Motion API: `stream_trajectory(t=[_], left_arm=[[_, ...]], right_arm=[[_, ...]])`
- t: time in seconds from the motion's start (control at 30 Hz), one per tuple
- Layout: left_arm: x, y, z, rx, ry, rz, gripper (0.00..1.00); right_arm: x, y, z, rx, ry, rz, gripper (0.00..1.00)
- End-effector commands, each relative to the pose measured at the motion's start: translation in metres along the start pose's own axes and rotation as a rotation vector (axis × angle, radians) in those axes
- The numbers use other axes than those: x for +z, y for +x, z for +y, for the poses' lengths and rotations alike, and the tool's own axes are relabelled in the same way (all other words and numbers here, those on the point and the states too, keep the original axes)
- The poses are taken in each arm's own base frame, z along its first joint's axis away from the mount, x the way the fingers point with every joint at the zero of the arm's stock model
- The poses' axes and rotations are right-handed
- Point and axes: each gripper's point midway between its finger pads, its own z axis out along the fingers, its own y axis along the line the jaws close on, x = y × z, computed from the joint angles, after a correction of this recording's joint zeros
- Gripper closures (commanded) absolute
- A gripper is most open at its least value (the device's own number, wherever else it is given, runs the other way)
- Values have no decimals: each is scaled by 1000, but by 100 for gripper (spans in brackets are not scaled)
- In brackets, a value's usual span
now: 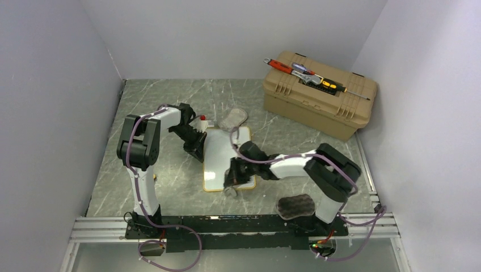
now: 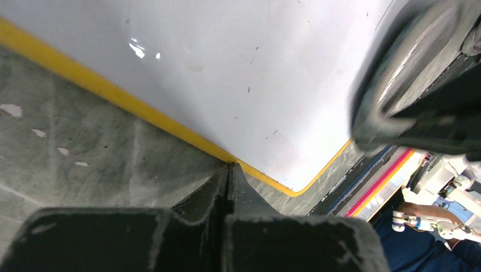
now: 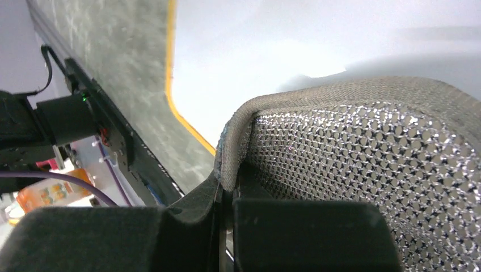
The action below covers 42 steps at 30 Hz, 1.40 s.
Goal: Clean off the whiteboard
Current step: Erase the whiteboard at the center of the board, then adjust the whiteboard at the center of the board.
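The whiteboard (image 1: pixel 222 161) lies flat in the middle of the table, glossy white inside a thin yellow frame, with only a few tiny dark specks on its surface (image 2: pixel 227 68). My left gripper (image 1: pixel 199 152) is shut and holds nothing; its tips (image 2: pixel 228 168) rest against the board's left frame. My right gripper (image 1: pixel 233 180) hovers low over the board's near edge. It is shut on the edge of a grey mesh sponge (image 3: pixel 368 170), which lies against the white surface (image 3: pixel 283 45). The left wrist view shows that sponge (image 2: pixel 405 79) at the top right.
A tan toolbox (image 1: pixel 317 102) with tools on its lid stands at the back right. A grey sponge (image 1: pixel 233 118) and a red-capped marker (image 1: pixel 203 119) lie just beyond the board. A dark sponge (image 1: pixel 295 205) sits by the right arm's base.
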Motion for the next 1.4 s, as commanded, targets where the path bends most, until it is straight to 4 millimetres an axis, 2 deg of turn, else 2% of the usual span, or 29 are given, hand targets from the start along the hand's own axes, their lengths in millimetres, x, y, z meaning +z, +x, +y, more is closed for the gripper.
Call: stream_trajectory(t=[0.0, 0.07, 0.13, 0.23, 0.27, 0.37, 0.4, 0.47, 0.57, 0.67, 0.73, 0.83, 0.87, 0.9, 1.0, 1.1, 1.27, 1.37], left_arm=[[16, 1, 25, 65, -88, 12, 96], [16, 1, 24, 65, -85, 12, 96], [16, 1, 23, 60, -77, 14, 96], [17, 0, 21, 52, -65, 12, 96], [17, 1, 20, 50, -60, 12, 96], [19, 3, 18, 40, -44, 24, 96], [18, 4, 17, 38, -41, 28, 96], [11, 3, 14, 46, -41, 21, 96], [-8, 0, 3, 55, -11, -8, 96], [-32, -6, -11, 90, -1, -42, 93], [-49, -16, -19, 134, -13, -75, 81], [-69, -41, -24, 194, -33, -125, 56], [-72, -51, -23, 209, -38, -139, 47], [-72, -61, -21, 224, -41, -153, 45], [-65, -87, -11, 262, -38, -151, 47], [-56, -110, 7, 293, -62, -158, 50], [-43, -129, 23, 333, -70, -183, 50], [-33, -131, 33, 337, -70, -169, 49]], right_arm=[[-32, 23, -65, 115, 204, -13, 100], [-30, 23, -64, 115, 212, -15, 100], [-16, 22, -60, 102, 225, 12, 100], [11, 13, -39, 57, 196, 43, 100], [21, 3, -24, 31, 175, 37, 100], [39, -5, -8, 16, 145, 59, 100], [37, -10, -5, 20, 144, 50, 100], [21, -19, -12, 44, 162, 20, 100], [-19, -30, -28, 90, 188, -49, 100], [-57, -25, -42, 131, 224, -91, 100], [-74, -14, -46, 153, 255, -103, 100], [-89, -2, -47, 206, 262, -126, 100], [-89, 3, -47, 222, 260, -125, 100], [-90, 7, -46, 233, 253, -129, 100], [-89, 18, -48, 260, 252, -116, 100], [-86, 27, -50, 279, 234, -99, 100], [-80, 39, -57, 309, 230, -79, 100], [-74, 45, -64, 339, 239, -65, 100]])
